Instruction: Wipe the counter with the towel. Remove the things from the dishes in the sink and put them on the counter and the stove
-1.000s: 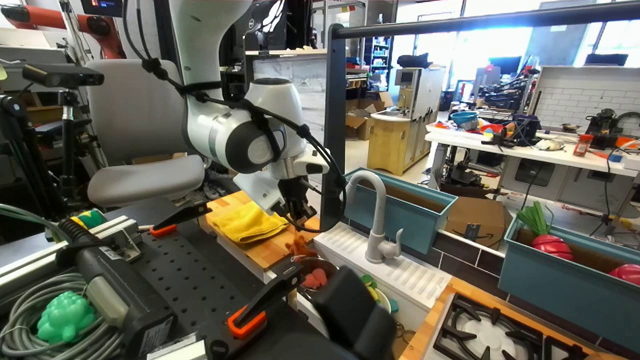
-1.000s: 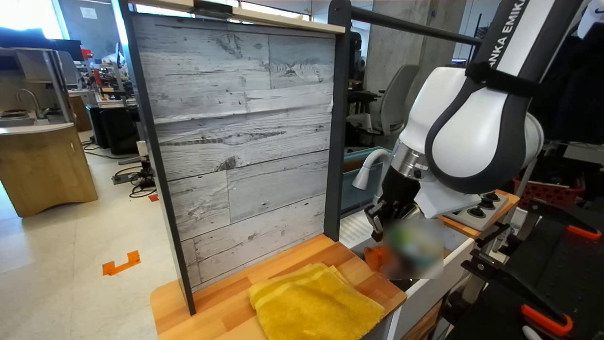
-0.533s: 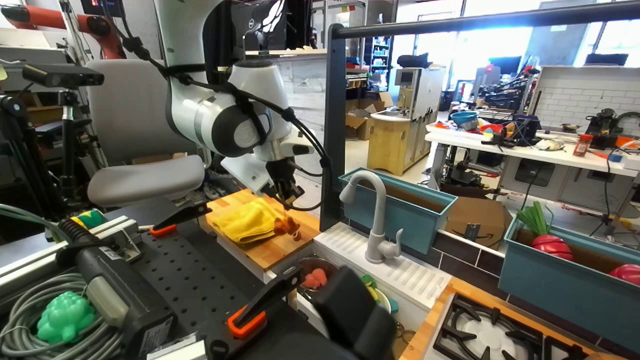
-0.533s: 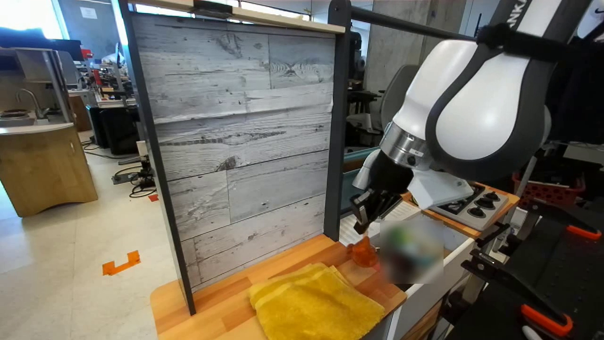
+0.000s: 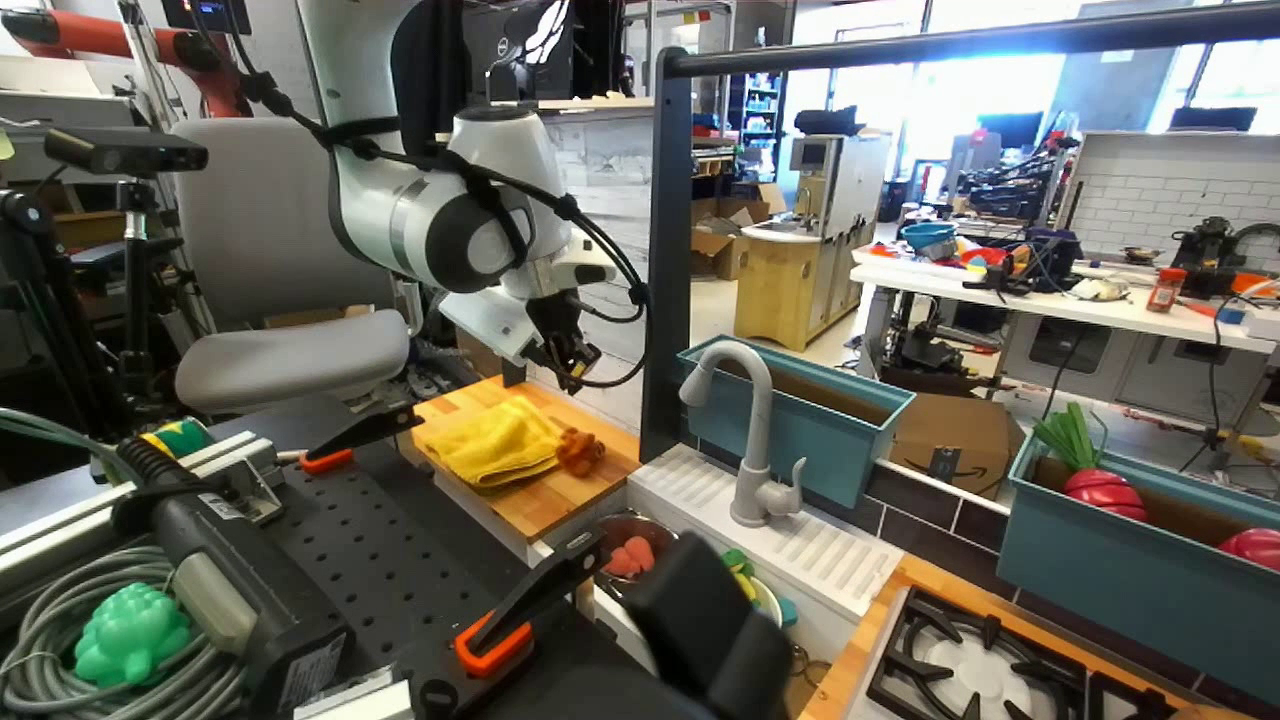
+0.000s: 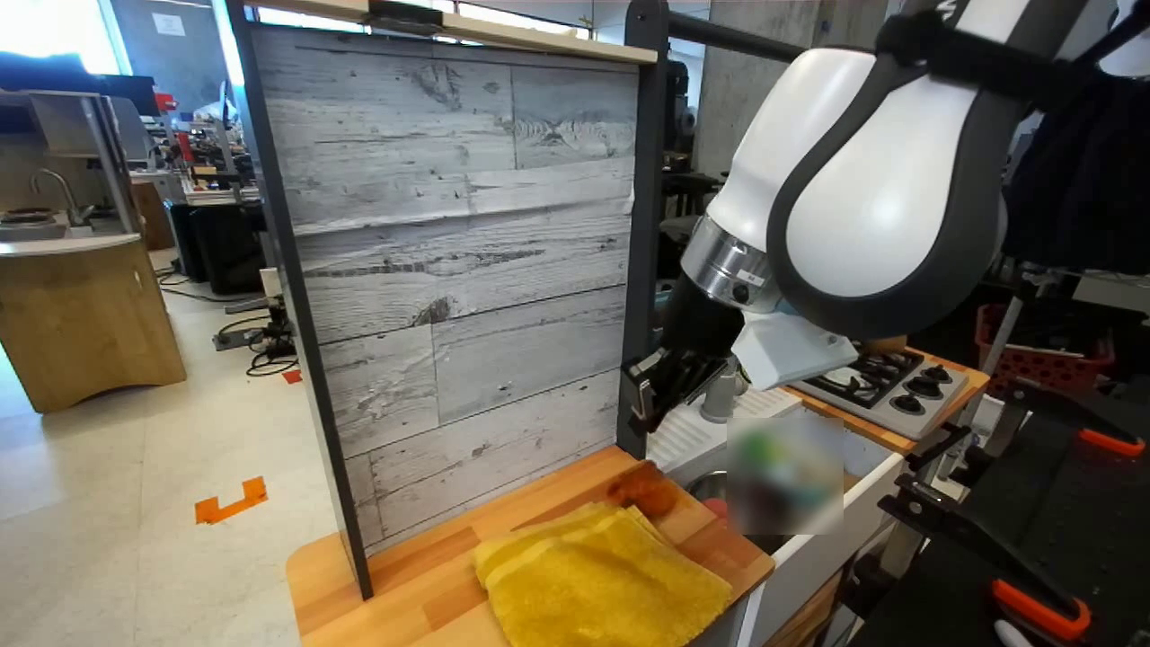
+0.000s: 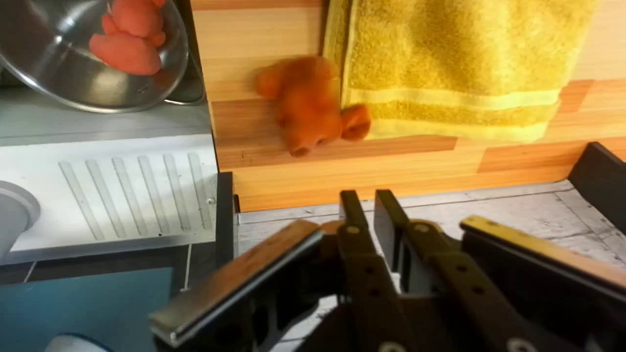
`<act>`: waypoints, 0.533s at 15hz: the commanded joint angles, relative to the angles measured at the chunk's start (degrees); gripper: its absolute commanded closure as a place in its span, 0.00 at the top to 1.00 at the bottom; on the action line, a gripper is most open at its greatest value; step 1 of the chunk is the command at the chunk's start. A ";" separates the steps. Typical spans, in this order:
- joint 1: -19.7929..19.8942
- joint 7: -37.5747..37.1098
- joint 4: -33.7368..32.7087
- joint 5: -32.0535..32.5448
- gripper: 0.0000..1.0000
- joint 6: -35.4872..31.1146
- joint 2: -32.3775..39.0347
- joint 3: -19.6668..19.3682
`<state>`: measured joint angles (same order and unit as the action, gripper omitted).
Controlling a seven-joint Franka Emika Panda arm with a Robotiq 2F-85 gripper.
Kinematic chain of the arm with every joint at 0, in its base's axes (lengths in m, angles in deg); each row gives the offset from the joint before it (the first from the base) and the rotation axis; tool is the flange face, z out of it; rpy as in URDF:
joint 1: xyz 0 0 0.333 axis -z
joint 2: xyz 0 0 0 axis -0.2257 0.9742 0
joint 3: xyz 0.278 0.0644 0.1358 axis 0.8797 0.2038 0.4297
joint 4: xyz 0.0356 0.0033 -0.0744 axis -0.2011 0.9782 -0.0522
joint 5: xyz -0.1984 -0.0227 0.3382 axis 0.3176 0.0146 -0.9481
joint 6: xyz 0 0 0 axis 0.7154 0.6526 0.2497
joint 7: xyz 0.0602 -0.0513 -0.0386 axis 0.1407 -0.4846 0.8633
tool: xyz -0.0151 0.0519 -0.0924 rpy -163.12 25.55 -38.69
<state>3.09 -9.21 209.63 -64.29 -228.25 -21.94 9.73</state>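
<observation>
An orange-brown soft thing (image 7: 308, 102), blurred in the wrist view, is on the wooden counter (image 5: 540, 505) at the edge of the yellow towel (image 6: 602, 584). Above it, off toward the panel side, my gripper (image 7: 364, 195) has its fingertips a small gap apart and nothing between them. The towel lies folded. In the sink (image 5: 690, 485), a metal pot (image 7: 54, 68) contains pinkish-red pieces (image 7: 127, 49). A pale bowl (image 5: 770, 603) with green and yellow things is partly hidden there. The stove (image 6: 898, 386) stands on the sink's far side from the towel.
A grey faucet (image 5: 755, 430) rises behind the sink, with a teal bin (image 5: 800, 440) beyond. A dark post (image 6: 640, 225) and a wood-patterned panel (image 6: 467, 270) border the counter. Black clamps with orange ends (image 5: 495, 645) sit on the perforated table (image 5: 390, 540).
The orange thing, hanging from my gripper beside the sink a second ago, was carried over the counter and let go near the towel. My gripper has risen and its jaws have parted slightly.
</observation>
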 commanded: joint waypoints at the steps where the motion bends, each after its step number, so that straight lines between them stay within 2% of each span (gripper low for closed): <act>1: -2.10 -0.21 -3.11 -1.70 0.47 4.76 2.41 -3.08; 3: -1.98 -0.98 -2.73 -2.33 0.62 7.52 2.08 -4.22; 4: -2.95 -1.86 -1.85 -2.87 0.68 9.27 1.28 -6.24; 8: -2.56 -4.05 0.76 -3.46 0.98 11.16 -0.10 -10.83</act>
<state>1.47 -11.77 208.12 -66.00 -219.52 -19.77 2.09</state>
